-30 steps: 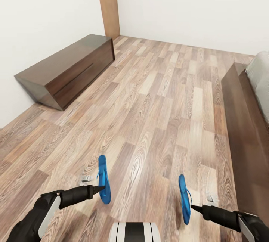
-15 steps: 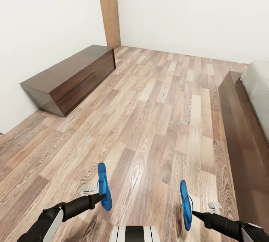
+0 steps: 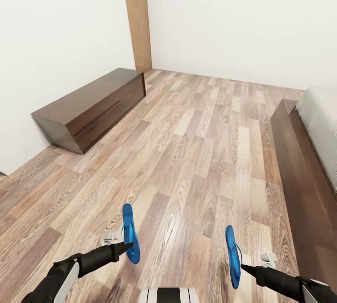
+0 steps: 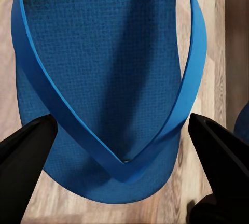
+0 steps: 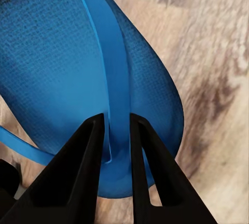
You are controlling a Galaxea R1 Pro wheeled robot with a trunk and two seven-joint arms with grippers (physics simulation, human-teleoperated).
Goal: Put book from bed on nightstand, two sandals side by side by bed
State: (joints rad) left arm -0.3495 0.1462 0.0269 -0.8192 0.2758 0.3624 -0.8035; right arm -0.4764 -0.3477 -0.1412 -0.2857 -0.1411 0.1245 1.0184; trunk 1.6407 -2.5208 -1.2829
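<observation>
Bedroom floor (image 3: 196, 153) of light-brown planks runs to white walls, with a tan wooden post (image 3: 136, 18) at the far corner. Bed (image 3: 323, 125), far right: off-white mattress on a dark platform frame whose long side runs along the right edge toward the robot. Bench (image 3: 91, 109), far left: long, low, dark wood, set against the left wall.

Left sandal (image 3: 129, 233) and right sandal (image 3: 232, 256), near centre: both blue, both carried edge-up above the floor, well apart from each other, each casting a pale shadow on the planks.

Left gripper (image 3: 125, 246): fingers stand apart on either side of the sandal's thong (image 4: 119, 156) in the wrist view; whether anything actually bears on the strap or sole cannot be told. Right gripper (image 3: 244, 259): fingers nearly together, pinching the sandal's centre strap (image 5: 111, 105) just above the toe post.

Judged step: carrying both sandals toward the bed's side for placement; the book is yet to be moved.

Risks: the right hold is on a thin strap alone, so the sandal may swing or slip while the base moves. The left hold looks loose and could let go. Released edge-up, either sandal may fall sideways and land skewed, spoiling the side-by-side arrangement.
</observation>
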